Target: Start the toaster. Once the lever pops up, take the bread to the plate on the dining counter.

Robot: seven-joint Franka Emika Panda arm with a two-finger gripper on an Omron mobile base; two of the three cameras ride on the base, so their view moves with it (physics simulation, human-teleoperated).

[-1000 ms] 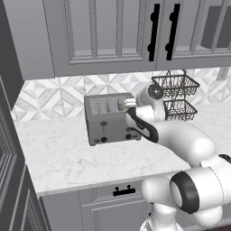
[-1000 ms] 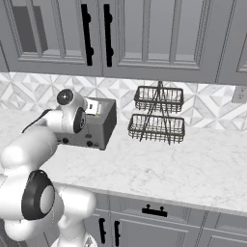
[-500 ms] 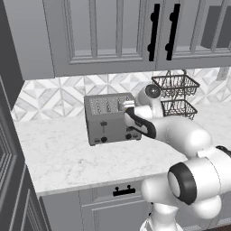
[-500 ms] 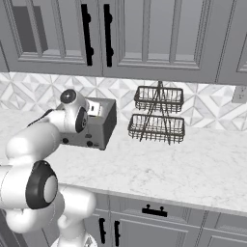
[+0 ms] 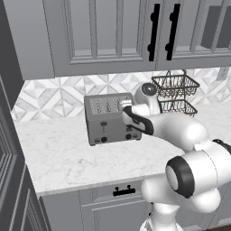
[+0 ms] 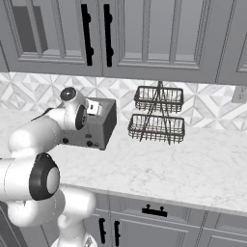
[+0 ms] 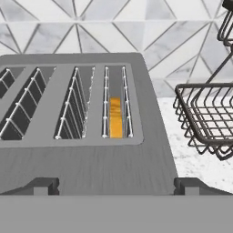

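Because the bread [image 7: 116,117] sits deep in the rightmost slot of the toaster [image 5: 110,119], with only its orange-brown top edge showing between the wire guides, it offers nothing to take hold of yet; I judge it a light, stiff but crumbly slice that would need pinching gently across its flat faces once it rises. The toaster itself, a boxy grey metal body standing on the marble surface [image 5: 63,155] near the wire basket rack [image 6: 158,116], looks heavy enough to stay put under a downward press. The claw [image 7: 116,185] hangs just above the toaster's front edge with its jaws spread wide and nothing between them. The right-hand lever [image 5: 128,130] is a small black tab, likely stiff and sprung, best pushed from above with one fingertip.
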